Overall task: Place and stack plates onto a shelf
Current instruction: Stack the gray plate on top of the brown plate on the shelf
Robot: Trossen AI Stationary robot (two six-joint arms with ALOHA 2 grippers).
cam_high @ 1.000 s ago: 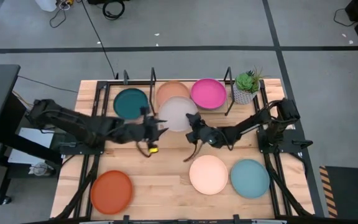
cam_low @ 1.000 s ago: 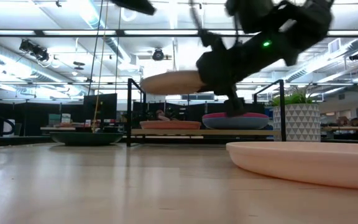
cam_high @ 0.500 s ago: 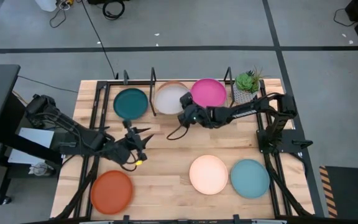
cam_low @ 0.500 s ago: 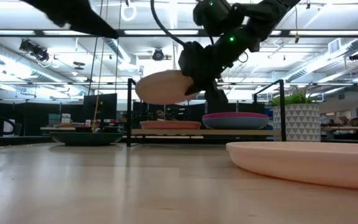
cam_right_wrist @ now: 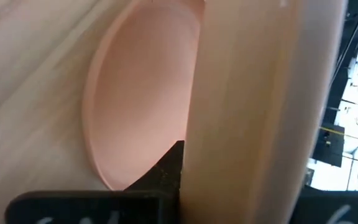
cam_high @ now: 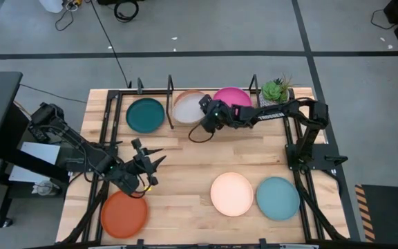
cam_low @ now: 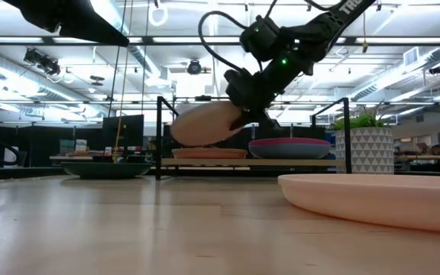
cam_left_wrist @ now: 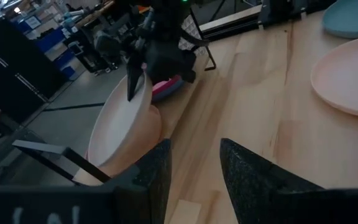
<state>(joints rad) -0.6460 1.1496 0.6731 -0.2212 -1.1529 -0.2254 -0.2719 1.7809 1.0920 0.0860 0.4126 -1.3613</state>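
Cream plate hung tilted in the right hand, pinched at its rim, above the peach-tan plate; levelling before release seemed wise. Left hand waited spread wide.

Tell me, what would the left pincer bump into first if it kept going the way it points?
Probably nothing on the table. The left pincer, open, points across bare wood toward the shelf; its own camera shows the cream plate and right pincer ahead, though depth is unclear.

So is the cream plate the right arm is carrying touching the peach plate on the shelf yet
Apart. The low view shows the cream plate, held tilted by the right gripper, with a gap above the peach plate.
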